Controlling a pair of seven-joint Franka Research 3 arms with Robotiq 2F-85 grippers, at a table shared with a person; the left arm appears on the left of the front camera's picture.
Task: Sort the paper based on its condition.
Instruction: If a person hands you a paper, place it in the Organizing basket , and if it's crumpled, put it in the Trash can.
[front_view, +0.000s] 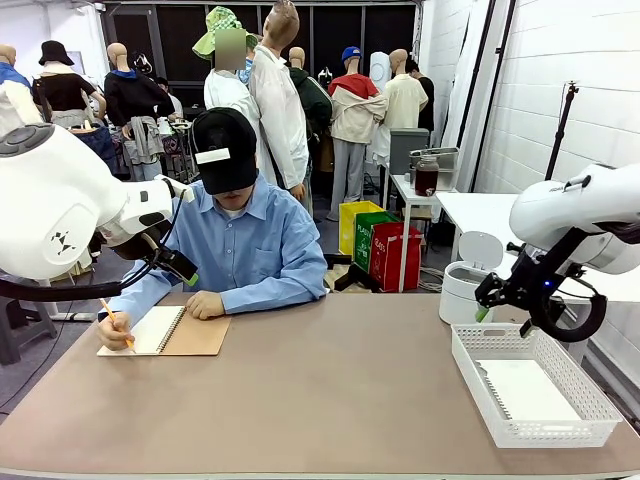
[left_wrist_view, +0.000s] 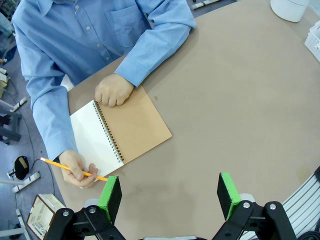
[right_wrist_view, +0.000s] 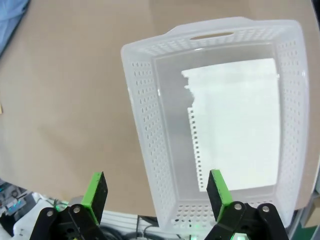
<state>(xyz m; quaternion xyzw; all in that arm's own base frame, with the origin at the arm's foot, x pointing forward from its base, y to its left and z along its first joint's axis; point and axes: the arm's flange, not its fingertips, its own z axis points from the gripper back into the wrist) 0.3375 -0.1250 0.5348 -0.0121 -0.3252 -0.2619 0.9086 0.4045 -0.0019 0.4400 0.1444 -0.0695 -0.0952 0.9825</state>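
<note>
Bright even light, sharp, wide-angle edges

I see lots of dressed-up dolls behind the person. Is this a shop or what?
Probably a robot lab or workshop, not a shop: two white robot arms share the table with a person writing in a notebook, beside a white basket.

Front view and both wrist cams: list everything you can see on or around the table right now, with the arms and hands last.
paper: one, white, lying flat in the basket, torn holes along one edge
basket: one, white perforated plastic, table's right side
notebook: one, brown kraft cover, spiral-bound, open to a white page, table's left side
pencil: one, yellow, in the person's hand
bin: one, white, lidded, on the table's back right corner
table: one, brown
person's hands: two, one writing, one resting on the notebook
left gripper: open, above the table
right gripper: open, above the basket
</note>
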